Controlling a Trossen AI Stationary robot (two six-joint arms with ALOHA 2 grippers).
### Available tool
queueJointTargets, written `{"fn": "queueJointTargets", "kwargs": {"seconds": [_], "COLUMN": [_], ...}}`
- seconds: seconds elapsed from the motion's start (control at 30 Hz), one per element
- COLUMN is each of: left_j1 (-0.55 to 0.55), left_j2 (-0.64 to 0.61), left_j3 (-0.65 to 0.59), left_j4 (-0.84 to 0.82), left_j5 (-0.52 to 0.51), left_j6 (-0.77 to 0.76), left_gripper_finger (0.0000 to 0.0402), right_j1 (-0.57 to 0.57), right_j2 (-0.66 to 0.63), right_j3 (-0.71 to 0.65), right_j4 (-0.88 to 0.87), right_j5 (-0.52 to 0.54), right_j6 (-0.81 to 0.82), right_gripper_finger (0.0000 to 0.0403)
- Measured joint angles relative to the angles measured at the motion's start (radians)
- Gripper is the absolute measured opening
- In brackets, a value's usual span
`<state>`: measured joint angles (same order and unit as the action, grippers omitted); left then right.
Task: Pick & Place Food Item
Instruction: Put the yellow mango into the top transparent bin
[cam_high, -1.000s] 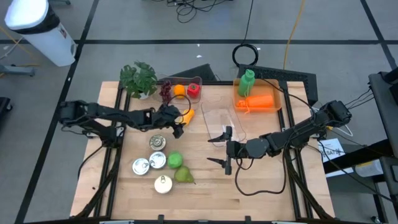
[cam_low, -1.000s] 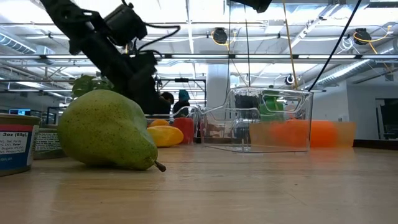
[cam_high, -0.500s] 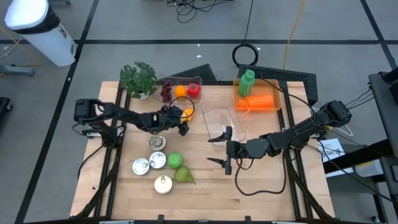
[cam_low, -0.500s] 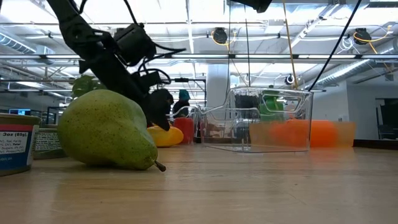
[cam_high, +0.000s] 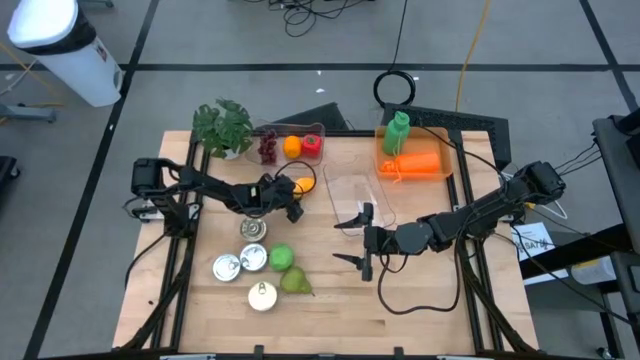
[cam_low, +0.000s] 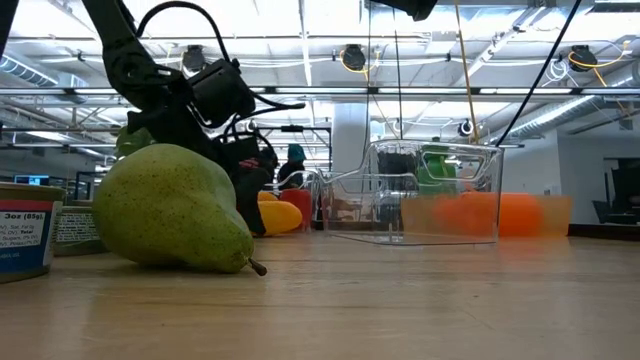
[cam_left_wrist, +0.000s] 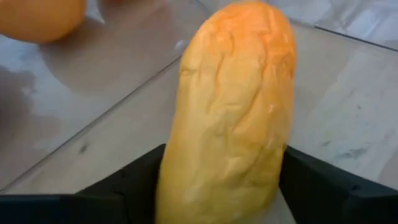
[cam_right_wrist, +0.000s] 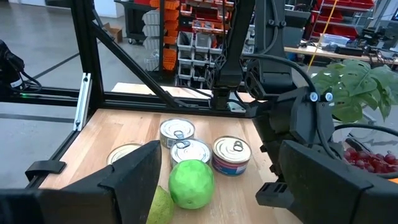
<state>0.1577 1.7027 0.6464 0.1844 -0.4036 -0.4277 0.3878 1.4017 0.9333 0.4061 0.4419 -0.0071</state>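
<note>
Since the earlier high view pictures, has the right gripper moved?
No. The right gripper sits at the same spot beside the clear container, open.

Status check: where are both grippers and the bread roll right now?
Left gripper down at the bread roll, fingers either side. Right gripper open, waiting at mid-table. Clear container beside the roll; nothing blocking.

Surface (cam_high: 420, 290): pale wood planks, matt, visible grain. Bread roll (cam_left_wrist: 227, 118): orange-yellow crust, wrinkled, slight sheen. Container (cam_low: 435, 195): clear glossy plastic. Pear (cam_low: 175, 212): green speckled skin, matt. Cans (cam_right_wrist: 232, 154): shiny metal lids, paper labels.
</note>
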Motion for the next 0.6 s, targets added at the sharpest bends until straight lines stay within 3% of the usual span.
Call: {"fn": "queueJointTargets", "kwargs": {"seconds": [0.13,0.37,0.6], "left_j1": [-0.002,-0.003,-0.003], "left_j2": [-0.003,-0.125,-0.397], "left_j3": [0.000,0.000,0.000], "left_j4": [0.004,-0.065,-0.264], "left_j5": [0.034,0.144,0.033], "left_j6": [0.037,0.111,0.173], "left_gripper_finger": [0.0208,0.0207,0.0220], "right_j1": [0.000,0.000,0.000], "right_j2": [0.000,0.000,0.000], "right_j3": [0.000,0.000,0.000], "right_j4": [0.000,-0.001,-0.007], "right_j5": [0.000,0.001,0.001], "right_j6": [0.000,0.000,0.003], "right_gripper_finger": [0.0306,0.0306,0.0306]}}
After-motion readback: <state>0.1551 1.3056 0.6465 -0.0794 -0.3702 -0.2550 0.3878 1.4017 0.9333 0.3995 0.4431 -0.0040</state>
